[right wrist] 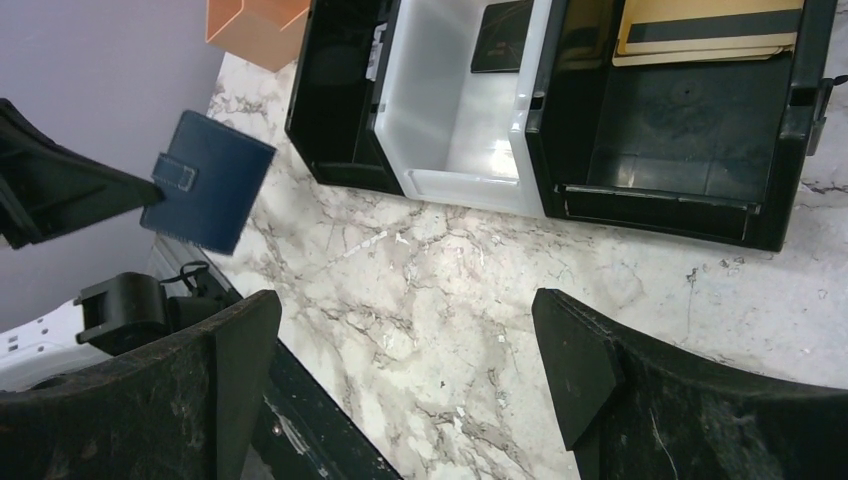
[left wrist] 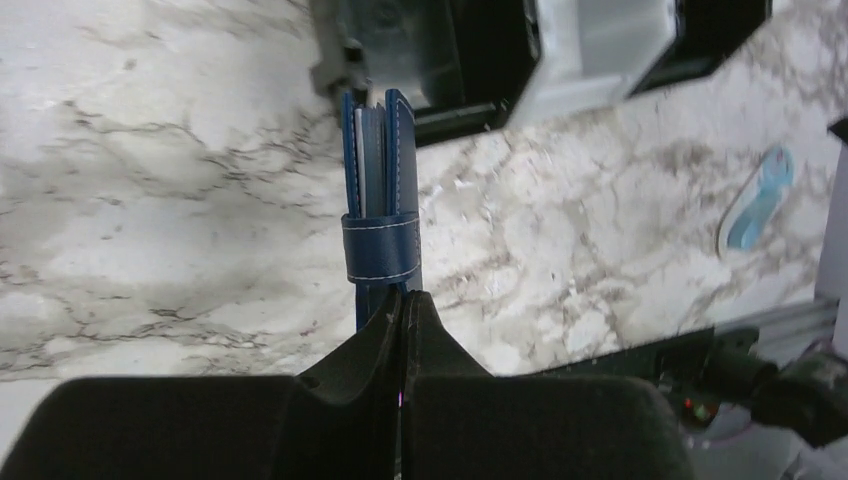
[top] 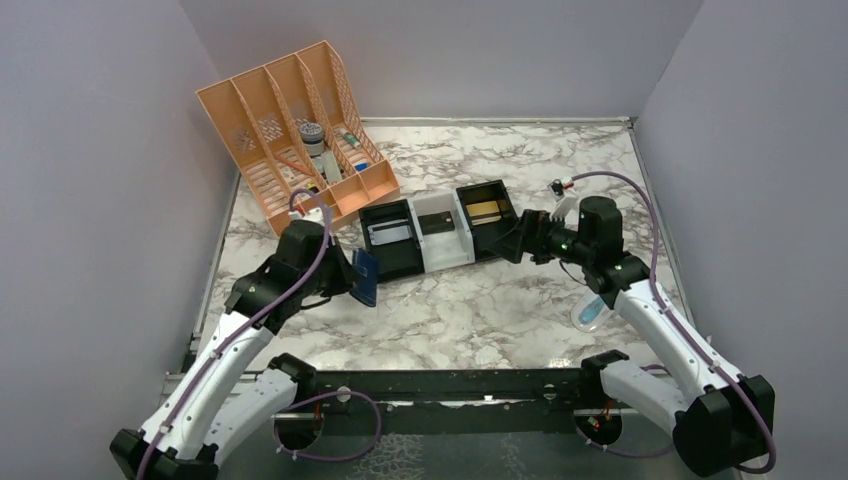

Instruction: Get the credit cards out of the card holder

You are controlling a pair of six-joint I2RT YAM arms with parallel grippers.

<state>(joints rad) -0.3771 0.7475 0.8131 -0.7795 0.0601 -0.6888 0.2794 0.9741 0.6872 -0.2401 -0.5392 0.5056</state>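
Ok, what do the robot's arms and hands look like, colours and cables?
Both match. The left arm and right arm have white links between chunky black joints, a purple cable running along each, and a small green light on a joint. The left hand and right hand are matte black, each with two wedge-shaped fingers.

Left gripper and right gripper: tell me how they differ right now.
The left gripper is shut, pinching the closed card holder by one end. The right gripper is wide open and empty, facing the black tray. Both have black fingers.
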